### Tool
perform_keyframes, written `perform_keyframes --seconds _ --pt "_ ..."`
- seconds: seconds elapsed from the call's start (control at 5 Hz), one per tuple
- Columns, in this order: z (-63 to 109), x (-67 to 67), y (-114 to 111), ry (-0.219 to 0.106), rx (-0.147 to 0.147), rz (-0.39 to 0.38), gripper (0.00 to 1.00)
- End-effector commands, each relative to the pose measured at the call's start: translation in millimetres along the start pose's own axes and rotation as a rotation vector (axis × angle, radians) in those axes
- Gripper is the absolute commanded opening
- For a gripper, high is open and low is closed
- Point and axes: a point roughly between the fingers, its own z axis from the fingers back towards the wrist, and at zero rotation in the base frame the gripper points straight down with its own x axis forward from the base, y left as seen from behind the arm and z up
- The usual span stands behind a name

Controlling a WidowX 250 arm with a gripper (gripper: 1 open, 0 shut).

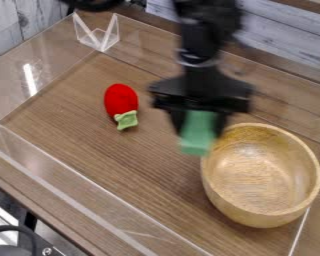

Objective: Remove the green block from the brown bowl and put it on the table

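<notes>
My gripper [199,118] hangs over the table [83,130], pointing straight down, just left of the brown bowl [263,175]. It is shut on the green block [196,133], which hangs upright below the fingers, above the wood and blurred by motion. The bowl's inside shows bare wood grain. The block is outside the bowl's rim, between the bowl and the red toy.
A red strawberry-like toy [120,100] with green leaves lies on the table to the left of the gripper. Low clear acrylic walls [43,175] edge the tabletop, with a clear corner piece [96,33] at the back left.
</notes>
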Motion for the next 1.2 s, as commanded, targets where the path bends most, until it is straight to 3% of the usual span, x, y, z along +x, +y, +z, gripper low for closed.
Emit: perform_keyframes --seconds 0.0,0.4,0.8,1.0 --pt "-11.7 14.9 22 -0.012 -0.03 -0.025 0.0" --pt "-36.0 -4.0 30 0.042 -0.018 -0.032 0.0" --pt "-23.1 13.4 7 0.077 -0.005 -0.059 0.0" --pt "-28.1 3.9 8 0.102 0.0 -0.091 0.0"
